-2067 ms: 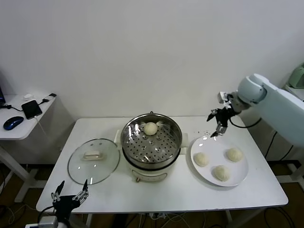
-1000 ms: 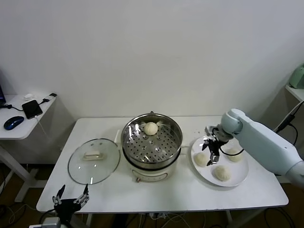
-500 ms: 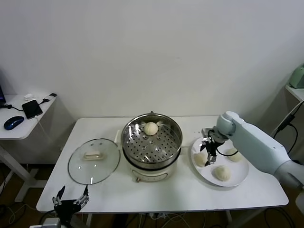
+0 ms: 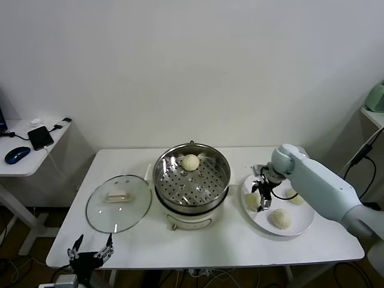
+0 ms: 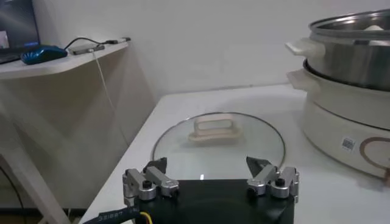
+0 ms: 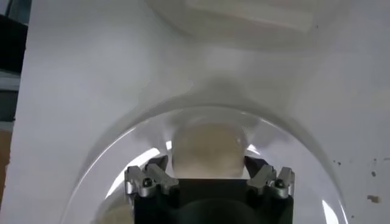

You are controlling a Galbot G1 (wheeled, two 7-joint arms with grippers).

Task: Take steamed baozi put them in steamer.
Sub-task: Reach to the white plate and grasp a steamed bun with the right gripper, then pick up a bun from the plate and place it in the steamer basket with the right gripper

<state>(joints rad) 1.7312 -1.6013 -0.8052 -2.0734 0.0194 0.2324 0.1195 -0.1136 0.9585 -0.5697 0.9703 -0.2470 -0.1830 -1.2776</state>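
Note:
The steamer (image 4: pixel 192 180) stands mid-table with one baozi (image 4: pixel 190 162) on its perforated tray at the back. Three baozi lie on the white plate (image 4: pixel 303 223) to its right: one at the left (image 4: pixel 252 200), one at the front (image 4: pixel 279 218), one at the back right (image 4: pixel 295 196). My right gripper (image 4: pixel 261 193) is down over the left bun, open, with a finger on either side of it; in the right wrist view the bun (image 6: pixel 207 149) sits between the open fingers (image 6: pixel 207 176). My left gripper (image 4: pixel 90 251) is open and empty, parked above the table's front left corner.
The glass lid (image 4: pixel 118 203) with a cream handle lies flat left of the steamer; it shows in the left wrist view (image 5: pixel 218 143) just ahead of the left gripper (image 5: pixel 210 176). A side desk (image 4: pixel 30 147) with a phone and mouse stands at far left.
My right arm swung from above the table's back right down to the plate and lowered its open gripper around the left bun. The left arm stayed put.

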